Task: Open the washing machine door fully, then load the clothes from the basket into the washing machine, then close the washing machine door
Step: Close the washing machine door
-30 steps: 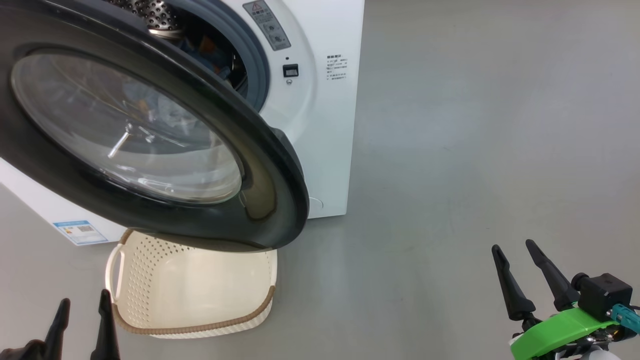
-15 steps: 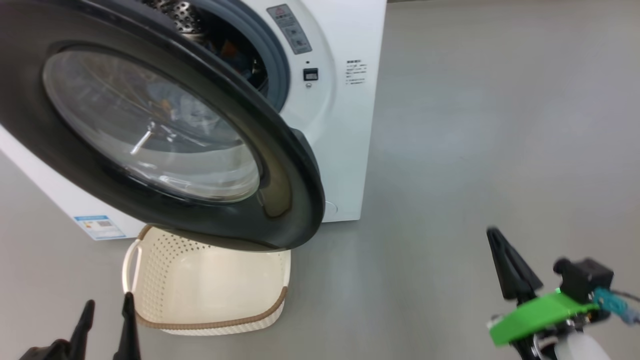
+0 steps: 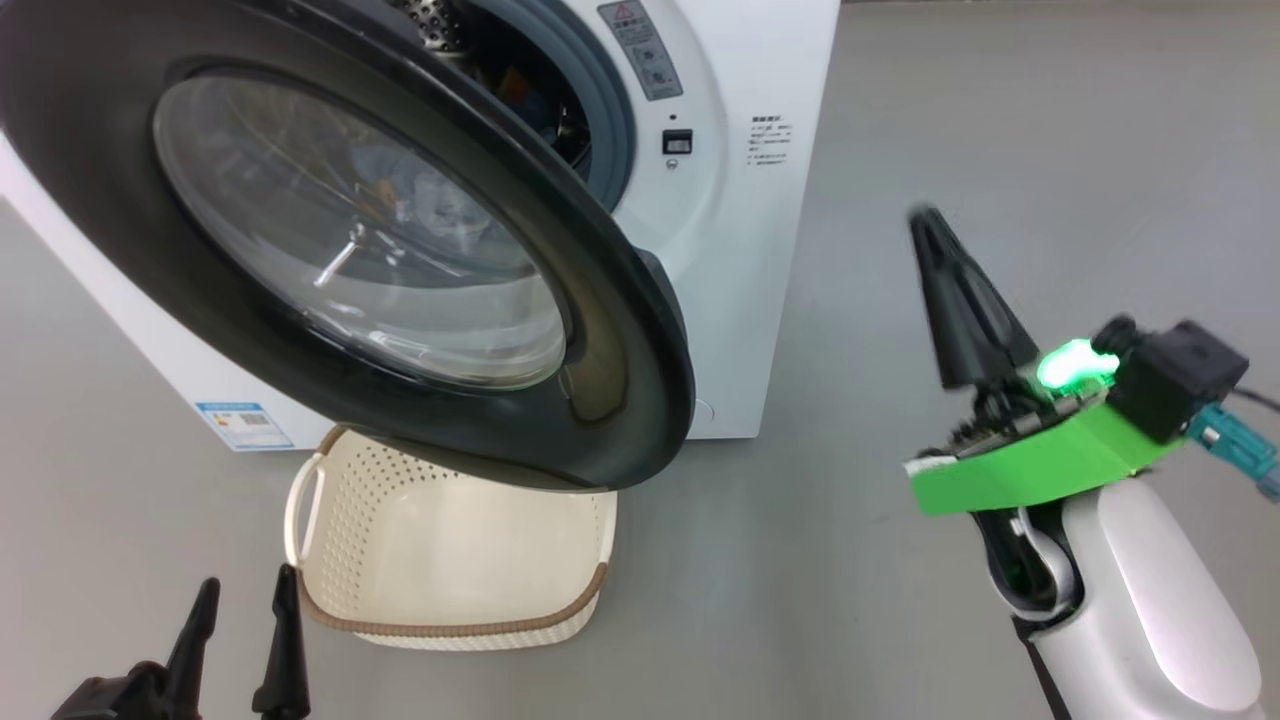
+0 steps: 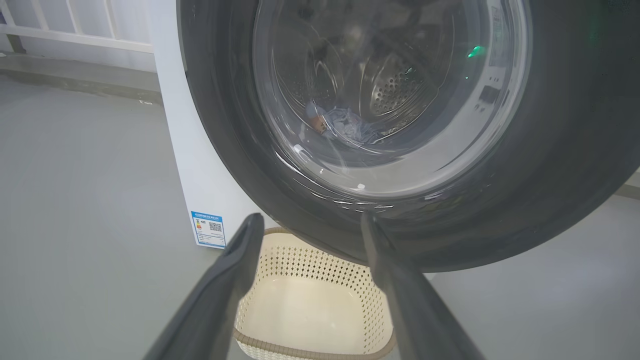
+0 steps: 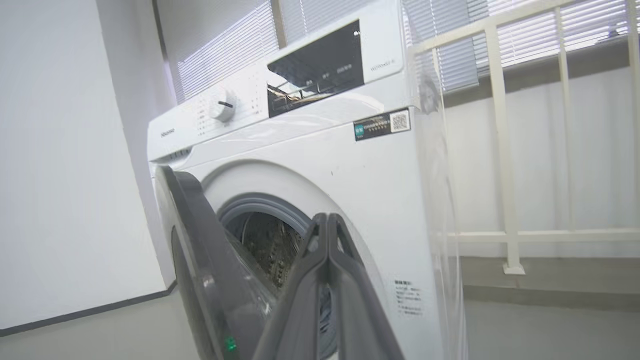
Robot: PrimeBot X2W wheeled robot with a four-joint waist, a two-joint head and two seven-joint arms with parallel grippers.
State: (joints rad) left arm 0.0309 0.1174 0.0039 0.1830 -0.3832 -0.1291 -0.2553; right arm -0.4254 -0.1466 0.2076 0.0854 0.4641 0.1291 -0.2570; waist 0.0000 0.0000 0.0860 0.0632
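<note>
- Black-ringed washing machine door (image 3: 640, 420) hung partly open above the basket (image 3: 440, 560) on the floor.
- Blue clothes (image 4: 350, 127) lay inside the washing machine (image 3: 760, 250) drum.
- Left gripper (image 3: 248, 578) stood spread, holding nothing.
- Right gripper (image 3: 930, 225) was pinched together, empty, up beside the door.

the washing machine door (image 3: 640, 380) covers part of the basket (image 3: 450, 560) — the clothes (image 4: 345, 125) seem blurred behind glass.
</note>
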